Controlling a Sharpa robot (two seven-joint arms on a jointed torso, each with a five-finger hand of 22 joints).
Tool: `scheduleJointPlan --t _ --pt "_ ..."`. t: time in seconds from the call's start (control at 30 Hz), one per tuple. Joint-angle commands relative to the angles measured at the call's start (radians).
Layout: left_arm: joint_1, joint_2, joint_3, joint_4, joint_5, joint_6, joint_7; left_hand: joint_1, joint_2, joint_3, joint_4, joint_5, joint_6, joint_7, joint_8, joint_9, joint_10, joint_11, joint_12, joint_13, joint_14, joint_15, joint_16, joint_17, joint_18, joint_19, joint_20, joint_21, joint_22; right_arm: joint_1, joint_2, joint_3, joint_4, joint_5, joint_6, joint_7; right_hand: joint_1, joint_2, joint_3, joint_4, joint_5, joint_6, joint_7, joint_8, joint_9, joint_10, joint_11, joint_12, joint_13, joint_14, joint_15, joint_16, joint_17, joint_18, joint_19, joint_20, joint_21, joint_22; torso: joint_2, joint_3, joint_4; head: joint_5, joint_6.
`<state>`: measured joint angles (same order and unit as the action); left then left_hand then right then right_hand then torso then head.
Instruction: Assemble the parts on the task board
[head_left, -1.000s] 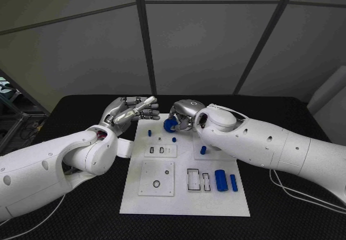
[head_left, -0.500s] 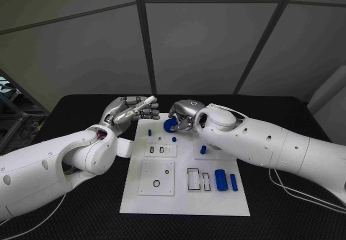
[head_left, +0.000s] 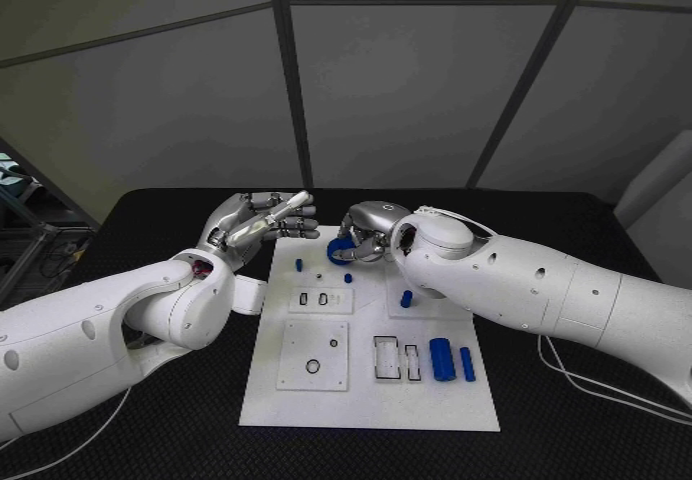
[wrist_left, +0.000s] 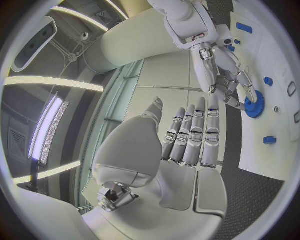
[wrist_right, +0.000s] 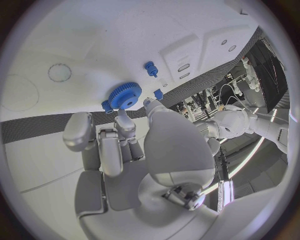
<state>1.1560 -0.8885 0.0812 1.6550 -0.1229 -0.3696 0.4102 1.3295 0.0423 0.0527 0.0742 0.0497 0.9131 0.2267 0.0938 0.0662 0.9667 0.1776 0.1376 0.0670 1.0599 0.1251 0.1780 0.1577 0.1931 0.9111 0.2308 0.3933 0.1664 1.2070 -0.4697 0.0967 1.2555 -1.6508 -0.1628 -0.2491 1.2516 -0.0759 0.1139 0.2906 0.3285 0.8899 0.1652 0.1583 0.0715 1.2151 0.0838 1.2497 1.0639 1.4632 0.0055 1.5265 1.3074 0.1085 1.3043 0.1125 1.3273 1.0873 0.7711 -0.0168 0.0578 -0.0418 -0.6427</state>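
R hand (head_left: 369, 232) pinches gear (head_left: 340, 250); L hand (head_left: 260, 222) flat.

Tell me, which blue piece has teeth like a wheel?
The blue gear at the right hand fingertips. It is round and toothed; the other blue pieces are plain pegs and cylinders.

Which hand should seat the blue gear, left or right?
Right. The right hand already has its fingertips on the blue gear at the far end of the task board. The left hand hovers beside the board with its fingers straight, holding nothing.
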Motion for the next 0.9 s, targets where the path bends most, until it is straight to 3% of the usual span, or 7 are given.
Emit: scheduleJointPlan --t 0.03,0.6,0.73,0.9 --pt "0.002 -0.001 0.001 0.003 -0.005 0.006 0.005 0.009 0.002 -0.003 -0.006 0.003 -0.002 0.01 -0.007 -0.001 0.0 0.005 -0.007 -0.001 0.006 0.004 -0.005 0.002 -0.011 0.009 0.001 0.007 -0.001 0.0 -0.003 -0.001 -0.003 0.032 0.035 0.004 -0.018 0.002 -0.007 -0.001 0.007 0.007 0.003 -0.002 -0.001 0.008 -0.001 0.007 0.005 0.086 0.002 0.004 0.157 -0.016 0.01 0.002 0.007 0.005 0.0 0.0001 -0.0003 0.0 -0.001" --pt "0.002 -0.003 0.001 0.004 -0.005 0.004 0.004 0.008 0.004 -0.003 -0.005 0.003 -0.003 0.01 -0.008 -0.001 -0.001 0.006 -0.007 -0.001 0.006 0.004 -0.005 0.002 -0.011 0.009 0.001 0.007 -0.001 0.0 -0.027 -0.001 0.003 0.024 0.026 -0.017 -0.012 0.0 -0.001 -0.013 0.049 0.008 0.003 -0.012 -0.003 0.014 -0.001 0.018 0.022 0.088 0.002 0.008 0.166 -0.017 0.013 0.002 0.012 0.012 0.0 0.0015 -0.0007 -0.004 -0.002" --pt "0.002 -0.006 0.001 0.004 -0.005 0.003 0.004 0.008 0.004 -0.003 -0.005 0.003 -0.003 0.01 -0.008 -0.001 -0.001 0.006 -0.007 -0.001 0.006 0.004 -0.005 0.002 -0.011 0.009 0.001 0.007 -0.001 0.0 -0.049 -0.001 0.025 0.008 -0.042 -0.013 -0.009 0.0 0.001 -0.014 0.051 0.011 0.002 -0.012 -0.002 0.025 -0.001 0.028 0.037 0.088 0.002 0.008 0.167 -0.018 0.015 0.002 0.014 0.016 -0.001 0.0015 -0.0003 -0.003 -0.001" --pt "0.002 -0.008 0.001 0.003 -0.005 0.003 0.004 0.008 0.005 -0.002 -0.005 0.003 -0.003 0.01 -0.008 -0.001 -0.001 0.006 -0.008 -0.001 0.006 0.005 -0.006 0.003 -0.011 0.009 0.001 0.007 -0.002 0.0 -0.113 -0.001 0.086 0.015 -0.173 -0.007 0.01 0.0 0.011 -0.022 0.058 0.016 0.001 -0.013 -0.002 0.032 -0.003 0.034 0.044 0.088 0.0 0.008 0.166 -0.018 0.017 0.001 0.016 0.019 -0.001 0.0017 -0.0017 -0.007 0.003"
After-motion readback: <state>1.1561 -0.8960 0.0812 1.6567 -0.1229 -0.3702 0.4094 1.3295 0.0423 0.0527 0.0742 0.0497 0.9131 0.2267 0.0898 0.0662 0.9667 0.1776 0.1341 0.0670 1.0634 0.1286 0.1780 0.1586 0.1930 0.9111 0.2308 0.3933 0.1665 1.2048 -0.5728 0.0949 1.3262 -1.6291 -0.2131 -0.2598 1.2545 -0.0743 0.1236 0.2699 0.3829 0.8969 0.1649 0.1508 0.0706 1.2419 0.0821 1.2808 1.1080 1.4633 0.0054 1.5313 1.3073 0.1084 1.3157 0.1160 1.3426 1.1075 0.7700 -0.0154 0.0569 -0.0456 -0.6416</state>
